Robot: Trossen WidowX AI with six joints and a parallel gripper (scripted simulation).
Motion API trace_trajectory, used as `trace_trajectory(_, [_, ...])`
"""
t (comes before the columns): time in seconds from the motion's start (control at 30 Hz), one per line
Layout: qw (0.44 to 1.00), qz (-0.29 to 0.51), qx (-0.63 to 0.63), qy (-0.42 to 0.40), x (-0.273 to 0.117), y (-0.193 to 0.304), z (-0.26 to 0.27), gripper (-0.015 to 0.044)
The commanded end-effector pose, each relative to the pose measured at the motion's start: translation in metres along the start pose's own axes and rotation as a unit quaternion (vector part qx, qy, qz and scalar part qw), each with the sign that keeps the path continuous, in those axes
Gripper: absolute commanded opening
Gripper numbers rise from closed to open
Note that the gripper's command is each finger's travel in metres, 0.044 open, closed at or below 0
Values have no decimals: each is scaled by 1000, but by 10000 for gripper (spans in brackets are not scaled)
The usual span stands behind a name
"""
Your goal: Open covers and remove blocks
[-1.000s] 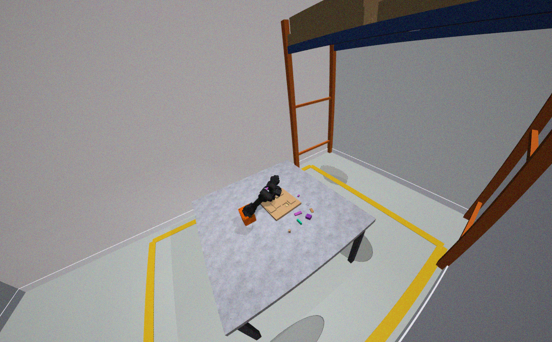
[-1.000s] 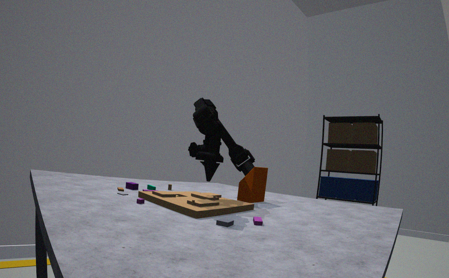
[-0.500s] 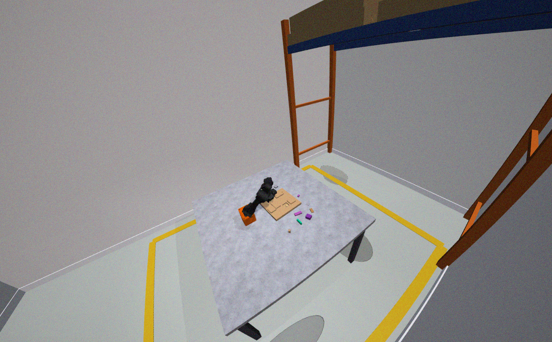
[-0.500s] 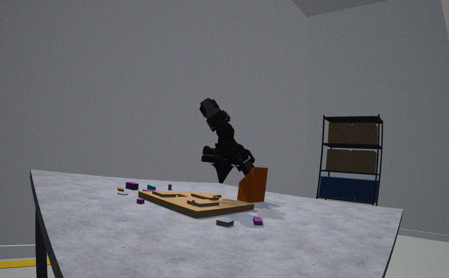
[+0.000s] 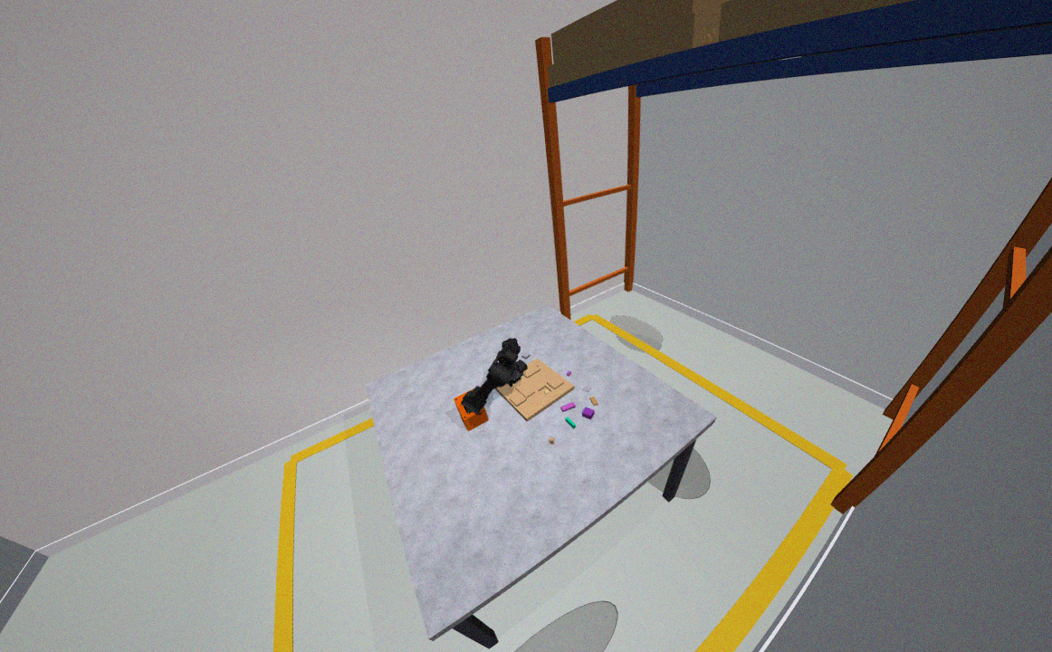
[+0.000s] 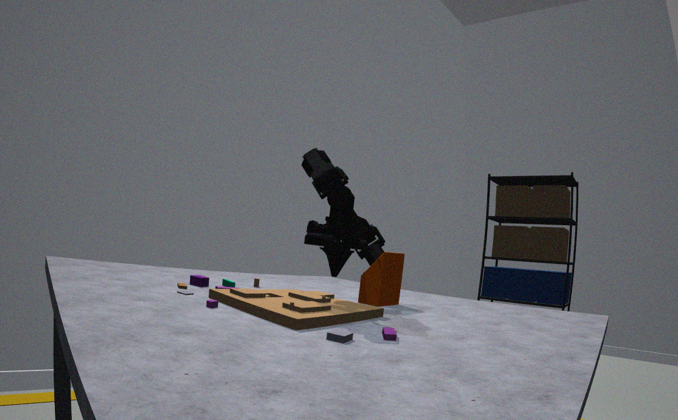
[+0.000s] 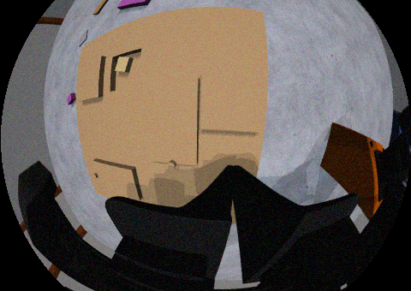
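Holding fingers (image 6: 335, 261) together with nothing between, raised above the table (image 5: 464, 519) (image 6: 226, 365) (image 7: 317, 56) and near the board (image 5: 541, 403) (image 6: 247, 303) (image 7: 171, 111). Folding the arm (image 5: 505, 371) (image 6: 342, 209) up from the orange base (image 5: 473, 417) (image 6: 391, 287) (image 7: 347, 158). Lying flat on the table: the board, with raised covers (image 6: 307, 307) on top. Can't tell from the low outside view which covers stand fully open. Showing beside a cover edge in the wrist view: a pale bit (image 7: 122, 64), perhaps a knob.

Resting on the table, apart from the board: a purple block (image 5: 588, 412) (image 6: 199, 280), a long magenta bar (image 5: 568, 406) (image 7: 135, 1), a green block (image 5: 570, 422) (image 6: 228, 282), a flat tan piece (image 5: 593, 400) (image 6: 182, 285) (image 7: 101, 6) and a small tan block (image 5: 550, 440) (image 6: 256, 282). Also lying there, nearer the board: a small purple cube (image 5: 569, 372) (image 6: 212, 303) (image 7: 71, 98) and a thin pale piece (image 5: 586, 388) (image 6: 184, 293) (image 7: 84, 38). Sitting together past another side of the board, a little apart from each other: a grey angled piece (image 5: 526, 357) (image 6: 339, 335) and a short magenta block (image 6: 388, 333). Casting shadow across the board's part nearest the fingers in the wrist view.
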State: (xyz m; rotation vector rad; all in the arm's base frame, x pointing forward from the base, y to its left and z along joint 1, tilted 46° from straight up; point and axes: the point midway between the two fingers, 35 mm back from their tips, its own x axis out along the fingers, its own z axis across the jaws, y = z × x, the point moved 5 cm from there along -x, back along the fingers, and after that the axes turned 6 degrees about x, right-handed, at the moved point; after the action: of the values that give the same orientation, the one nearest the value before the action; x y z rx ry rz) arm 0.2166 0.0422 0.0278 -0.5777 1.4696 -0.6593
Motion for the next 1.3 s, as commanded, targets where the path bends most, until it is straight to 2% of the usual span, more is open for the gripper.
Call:
trace_trajectory(0.0, [1000, 2, 3, 1, 0, 0, 0, 0])
trace_trajectory(1.27, [1000, 3, 3, 0, 30, 2, 1, 0])
